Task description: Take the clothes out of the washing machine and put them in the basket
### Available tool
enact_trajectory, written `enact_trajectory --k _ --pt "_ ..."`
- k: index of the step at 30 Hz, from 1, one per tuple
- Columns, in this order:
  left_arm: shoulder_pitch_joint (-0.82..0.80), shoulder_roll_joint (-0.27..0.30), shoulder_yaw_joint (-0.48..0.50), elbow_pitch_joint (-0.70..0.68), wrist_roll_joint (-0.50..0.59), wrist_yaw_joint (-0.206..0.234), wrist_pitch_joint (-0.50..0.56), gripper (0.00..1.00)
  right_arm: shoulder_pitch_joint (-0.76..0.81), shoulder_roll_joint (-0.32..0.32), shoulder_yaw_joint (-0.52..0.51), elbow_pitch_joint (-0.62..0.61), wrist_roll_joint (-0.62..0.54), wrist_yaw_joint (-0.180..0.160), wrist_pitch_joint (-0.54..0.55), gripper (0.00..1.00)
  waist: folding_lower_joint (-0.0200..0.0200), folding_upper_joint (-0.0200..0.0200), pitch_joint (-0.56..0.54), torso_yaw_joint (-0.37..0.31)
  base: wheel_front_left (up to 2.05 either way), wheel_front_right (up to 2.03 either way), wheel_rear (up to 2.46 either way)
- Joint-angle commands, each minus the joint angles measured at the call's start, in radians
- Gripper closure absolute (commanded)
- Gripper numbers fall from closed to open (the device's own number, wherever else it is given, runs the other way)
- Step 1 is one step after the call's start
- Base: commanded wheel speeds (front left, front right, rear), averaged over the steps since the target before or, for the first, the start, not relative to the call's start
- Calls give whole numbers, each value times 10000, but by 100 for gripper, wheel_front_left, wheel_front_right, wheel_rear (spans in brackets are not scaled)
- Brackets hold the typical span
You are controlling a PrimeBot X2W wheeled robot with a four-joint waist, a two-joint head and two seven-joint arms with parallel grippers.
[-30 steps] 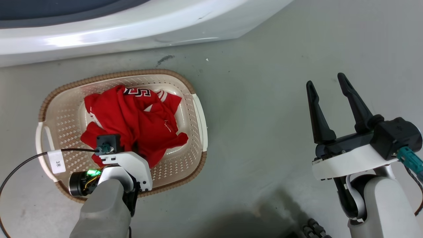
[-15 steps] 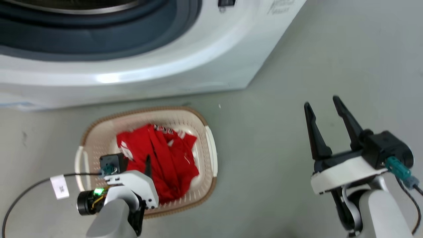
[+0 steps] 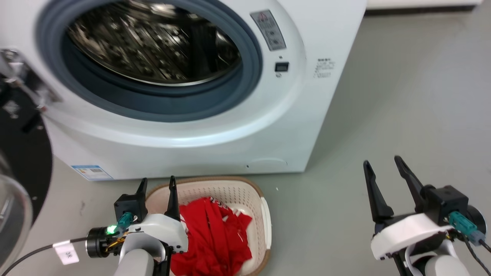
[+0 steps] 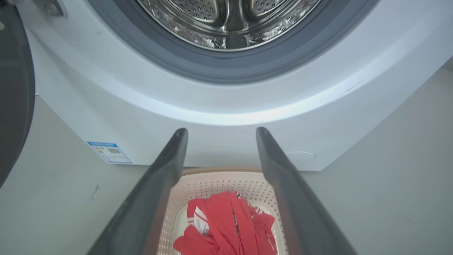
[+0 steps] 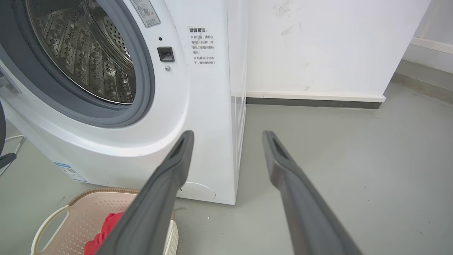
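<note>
**Lying in the basket (image 3: 265, 214), the clothes (image 3: 215, 234) are out of the washing machine (image 3: 276, 126)**

The red clothes are heaped in the middle of the cream basket, which stands on the floor (image 3: 402, 96) just before the bottom front edge of the washing machine. The door (image 3: 19, 180) is swung wide at the machine's left edge. Where the drum (image 3: 153, 42) can be seen, bare steel is shown. The task is therefore judged to be done or nearly so. At most a check of the drum's hidden lower part is left, and that part cannot be judged from these pictures.

The left gripper (image 3: 158, 179) is released, its fingers spread and held above the near left rim of the basket, with nothing grasped. The right gripper (image 3: 381, 161) is likewise released and empty, well apart from the basket, over bare floor to the right.

In the left wrist view only part of the drum (image 4: 226, 21) is seen at the top and the clothes (image 4: 226, 226) are framed between the fingers. In the right wrist view the machine's side, a printed notice (image 5: 201, 46) and the white wall (image 5: 318, 46) behind are shown, along with the basket's left handle (image 5: 46, 226). The head view alone takes in both arms at once.
</note>
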Motion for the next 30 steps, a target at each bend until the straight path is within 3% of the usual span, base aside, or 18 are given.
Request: enact_trajectory --k 1,8,14,30 --pt "267 -18 -14 -416 95 60 -26 0 227 18 -59 -55 -3 -7 30 0 3 0 -593 392 0 0 0" --pt "1131 -37 -266 -2705 521 347 -27 0 753 18 -255 -179 -38 -7 181 0 3 0 -1339 690 0 0 0" --pt "1706 90 -465 -3836 1147 516 -27 0 1152 18 -315 -276 -68 -7 300 0 3 0 -1917 822 0 0 0" --pt "2817 403 -735 -4706 1231 385 80 0 1822 18 -441 -450 29 -7 416 0 3 0 -2498 938 0 0 0"
